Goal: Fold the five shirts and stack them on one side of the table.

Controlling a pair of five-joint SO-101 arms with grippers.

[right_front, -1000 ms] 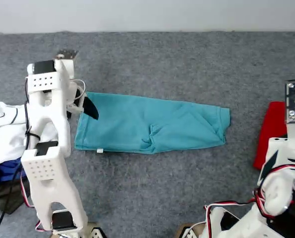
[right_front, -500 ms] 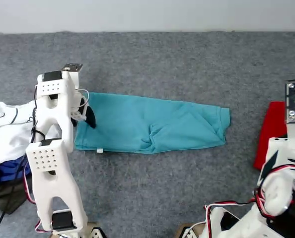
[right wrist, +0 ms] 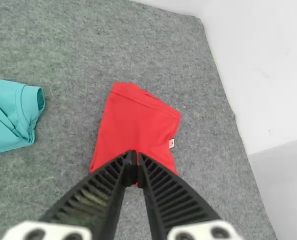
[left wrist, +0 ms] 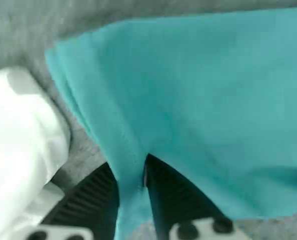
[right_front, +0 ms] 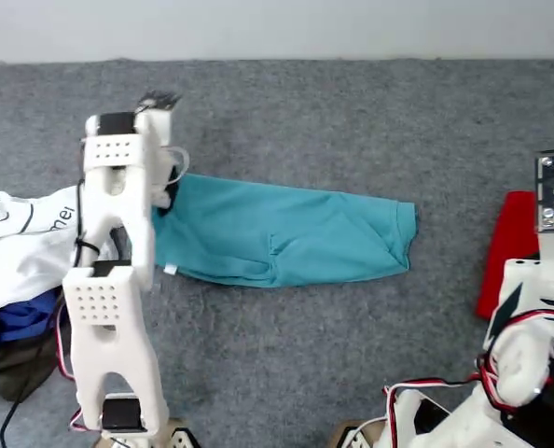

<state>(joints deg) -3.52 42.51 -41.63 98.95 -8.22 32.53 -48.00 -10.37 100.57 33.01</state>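
Near right: I'm holding my right gripper (right wrist: pixel 132 156) with its jaws pressed together and nothing between them, hanging over the near edge of the red shirt (right wrist: pixel 138 122). I'm judging it is parked there to stay out of the way of the fold. The red shirt is lying folded into a tidy rectangle at the right edge of the grey table (right_front: pixel 305 373). It is looking like the start of the stack, so the others are probably going to that side.

Near left: the white shirt (right_front: pixel 20 247) is lying crumpled on top of a blue shirt (right_front: pixel 11 322), both unfolded. They are bunched off at the left edge, likely so the middle is open for working.

Middle: the teal shirt (right_front: pixel 286 238) is lying as a long band running left to right, and by the look of it is already doubled lengthwise. Its right end is pointing at the red shirt but sitting well apart from it.

Farther, at the band's left end: my left gripper (left wrist: pixel 132 167) is clamping the teal shirt's edge, with cloth pinched between both jaws down at table level, just beside the white shirt. I'm gripping this end because, I'm judging, the next move is carrying it rightward over the band to halve the length.

Risk: I'm pinching one spot only, so the free corner may sag and the fold may be landing crooked. I cannot tell how many layers are in the jaws.
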